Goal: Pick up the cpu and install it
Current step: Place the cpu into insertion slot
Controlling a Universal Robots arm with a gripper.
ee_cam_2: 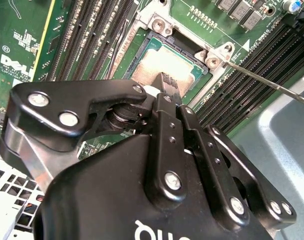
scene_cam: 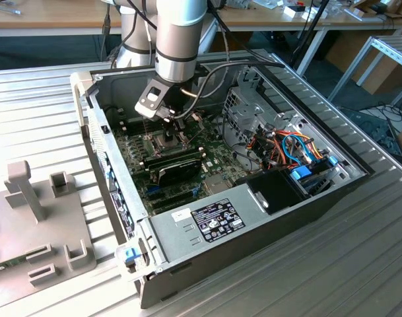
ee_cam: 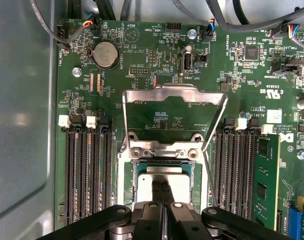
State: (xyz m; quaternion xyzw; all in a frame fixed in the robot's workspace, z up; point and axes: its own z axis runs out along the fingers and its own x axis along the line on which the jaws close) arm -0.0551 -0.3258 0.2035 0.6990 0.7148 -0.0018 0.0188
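- gripper (ee_cam: 162,186), fingers pressed together, touches the cpu (ee_cam: 179,184) just below its tips.
- seating step, i think; the next move needs gentle, straight motion.

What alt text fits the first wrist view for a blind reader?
The closed end effector sits just over the cpu, which lies in its socket. The hinged metal frame stands open on the green motherboard.

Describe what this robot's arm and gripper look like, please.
The arm is a thick silver-grey tube with a dark ring near the wrist and black cables trailing beside it. The gripper is black, built of jointed links pinned with shiny silver screws, with white lettering on its body.
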